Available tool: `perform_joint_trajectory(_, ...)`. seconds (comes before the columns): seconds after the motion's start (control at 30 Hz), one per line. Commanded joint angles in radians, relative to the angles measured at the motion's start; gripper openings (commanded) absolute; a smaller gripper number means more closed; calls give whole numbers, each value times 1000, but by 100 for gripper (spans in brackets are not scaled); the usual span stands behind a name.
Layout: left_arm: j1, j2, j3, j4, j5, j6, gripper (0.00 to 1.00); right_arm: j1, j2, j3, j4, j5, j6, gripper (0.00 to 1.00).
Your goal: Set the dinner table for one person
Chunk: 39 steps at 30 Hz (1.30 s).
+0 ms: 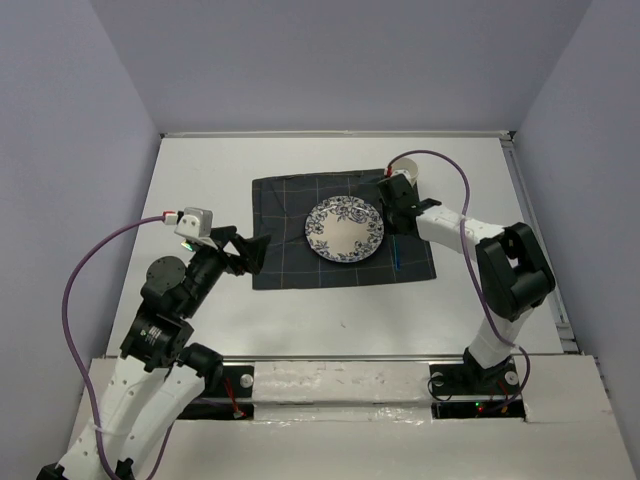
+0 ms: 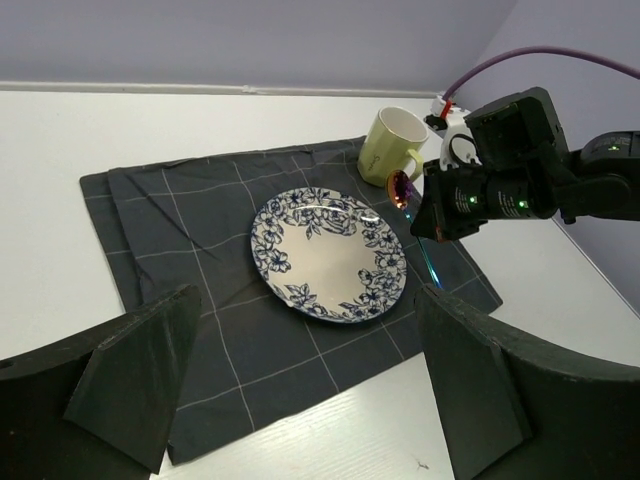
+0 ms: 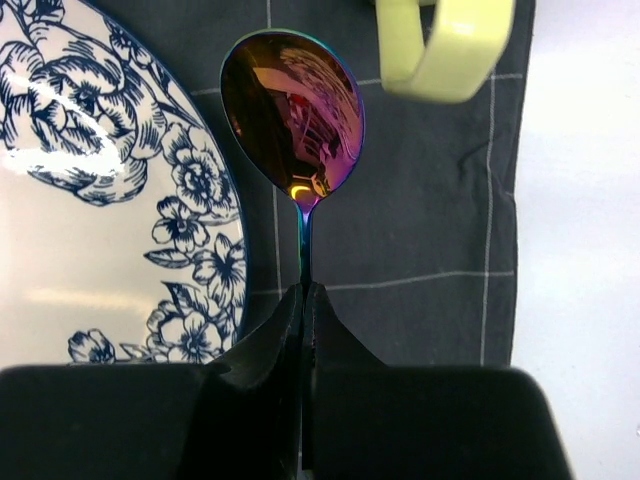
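The white dinner table [image 1: 200, 190] bears a dark grid-lined cloth [image 1: 285, 205]. A blue-flowered plate [image 1: 344, 229] lies on the middle of the cloth. My right gripper [image 1: 393, 207] is shut on the handle of an iridescent spoon [image 3: 292, 110], held low over the cloth just right of the plate [image 3: 100, 200]. The spoon's bowl points toward a pale green mug [image 2: 395, 145] at the cloth's far right corner. My left gripper [image 1: 247, 250] is open and empty over the cloth's near left edge; its wide-apart fingers [image 2: 140, 380] frame the plate [image 2: 330, 255].
The spoon's handle end [image 1: 397, 256] sticks out behind the right gripper over the cloth. The mug's handle [image 3: 445, 50] is close to the spoon's bowl. Bare white tabletop [image 3: 580, 250] lies right of the cloth. Grey walls close in the table on three sides.
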Motion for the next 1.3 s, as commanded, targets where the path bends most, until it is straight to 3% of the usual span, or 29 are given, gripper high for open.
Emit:
perform_joint_trajectory(0.0,3,11,1,27,-5,18,99,-9,19,43,78,8,13,0)
perform_joint_trajectory(0.57,17,27,3,27,-10,16,99,-40,88,68,107,16,18,0)
perform_joint_trajectory(0.77,22,33,4,27,-5,16,99,-40,85,71,107,37,29,23)
perform_joint_trajectory(0.9,25,39,4,29,-5,18,99,-40,27,69,99,16,27,31)
perform_joint_trajectory(1.1,35,39,6,30,-8,16,99,-40,-93,46,76,-76,23,31)
perform_joint_trajectory(1.27,66,24,3,39,-19,13,99,43,-243,-23,81,-187,15,31)
